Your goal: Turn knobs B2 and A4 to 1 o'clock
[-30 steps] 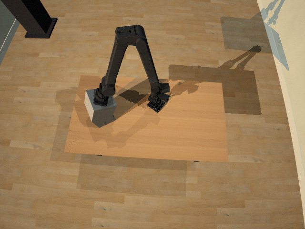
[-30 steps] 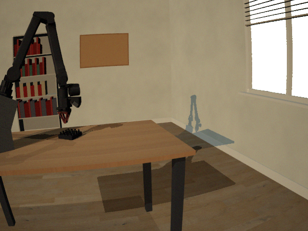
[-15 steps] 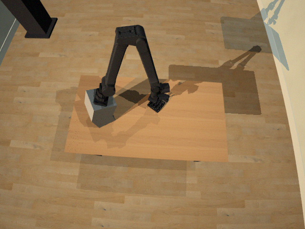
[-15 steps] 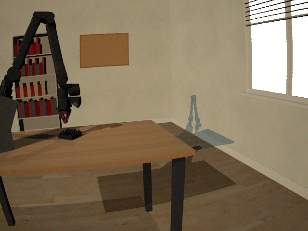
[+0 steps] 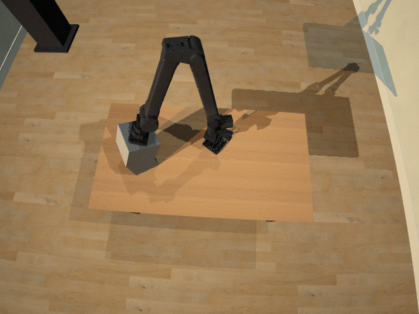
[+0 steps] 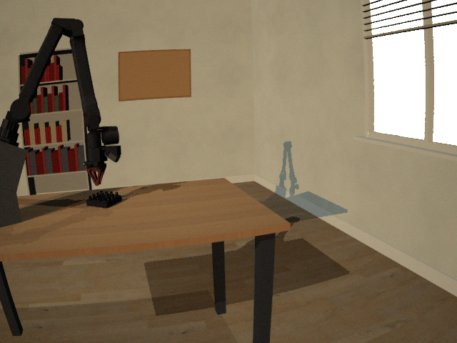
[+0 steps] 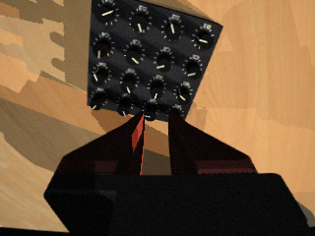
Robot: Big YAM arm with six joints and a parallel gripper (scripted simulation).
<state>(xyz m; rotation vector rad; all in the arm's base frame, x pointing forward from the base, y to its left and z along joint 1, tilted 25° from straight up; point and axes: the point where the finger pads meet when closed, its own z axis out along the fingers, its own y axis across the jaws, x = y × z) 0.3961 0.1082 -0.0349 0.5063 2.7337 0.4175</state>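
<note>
Your gripper (image 6: 96, 184) (image 7: 157, 118), fingers slightly apart and holding nothing, hovers above the knob box (image 5: 215, 145) (image 6: 103, 200) (image 7: 148, 59); pinch each small knob by its sides (they look stiff, probably slippery).

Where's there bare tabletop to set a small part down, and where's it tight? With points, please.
Bare wood runs from the knob box (image 5: 216, 144) (image 6: 104, 200) (image 7: 148, 61) to the table's (image 5: 264, 169) (image 6: 166, 217) far edge, opposite the pedestal (image 5: 143, 160) (image 6: 8, 184). It's crowded above the box, where the gripper (image 6: 96, 184) (image 7: 157, 118) hovers.
</note>
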